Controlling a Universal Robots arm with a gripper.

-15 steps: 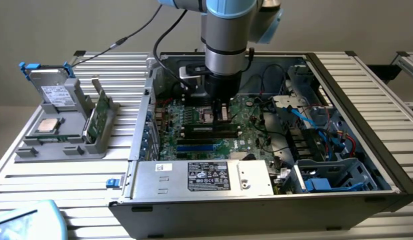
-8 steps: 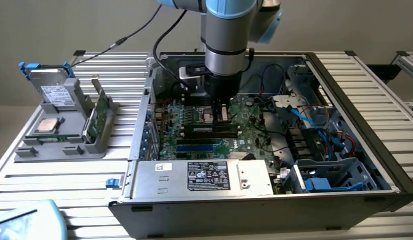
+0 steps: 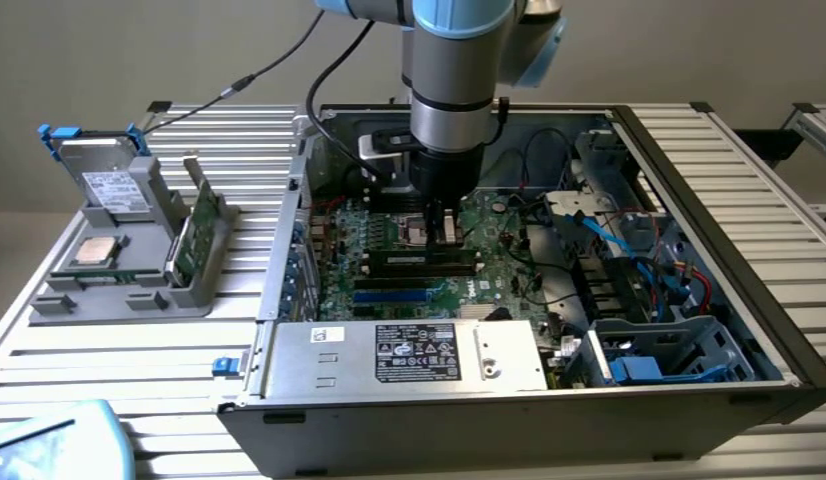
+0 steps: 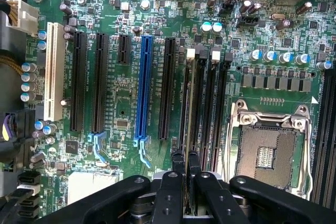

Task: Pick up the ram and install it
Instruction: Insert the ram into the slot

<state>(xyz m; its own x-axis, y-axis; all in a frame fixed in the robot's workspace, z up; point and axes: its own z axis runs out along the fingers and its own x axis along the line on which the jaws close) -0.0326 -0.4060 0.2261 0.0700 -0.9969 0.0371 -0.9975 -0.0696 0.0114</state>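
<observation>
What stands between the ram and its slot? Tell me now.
Nothing visible. The claw is shut on the ram, held edge-on along the black memory slots beside the empty processor socket. No cable or part lies between ram and slot. Whether it is seated is unclear.

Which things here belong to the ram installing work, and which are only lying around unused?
Job: the ram, held in the gripper; the black memory slots.
Lying about: hard drive, processor chip, power supply, empty processor socket.
</observation>
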